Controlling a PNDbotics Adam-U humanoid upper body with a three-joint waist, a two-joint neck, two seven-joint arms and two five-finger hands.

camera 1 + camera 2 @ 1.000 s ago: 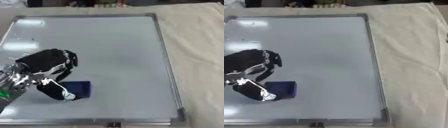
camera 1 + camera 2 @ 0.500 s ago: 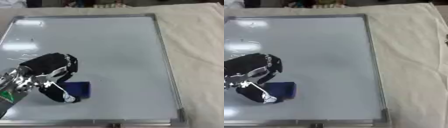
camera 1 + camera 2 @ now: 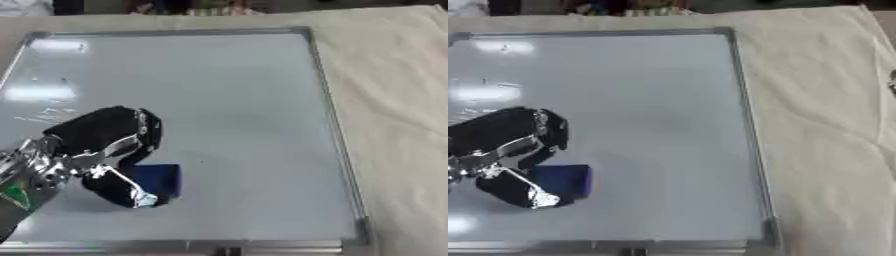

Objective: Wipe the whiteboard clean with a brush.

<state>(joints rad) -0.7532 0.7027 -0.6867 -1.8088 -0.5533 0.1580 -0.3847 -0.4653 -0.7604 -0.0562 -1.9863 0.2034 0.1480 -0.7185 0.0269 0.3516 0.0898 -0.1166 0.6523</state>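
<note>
The left hand [image 3: 101, 150] is curling its fingers and thumb round the blue brush [image 3: 159, 180], which lies still on the board [image 3: 245, 100] near the near-left corner, so wiping seems not to have begun. Faint marks [image 3: 48, 114] are showing by the left edge, so the first stroke probably needs to go there.

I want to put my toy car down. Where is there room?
The cream cloth right of the silver-framed whiteboard lies bare. The board's far and right parts are bare too. Its near-left corner is crowded: the left hand holds the blue brush there.
</note>
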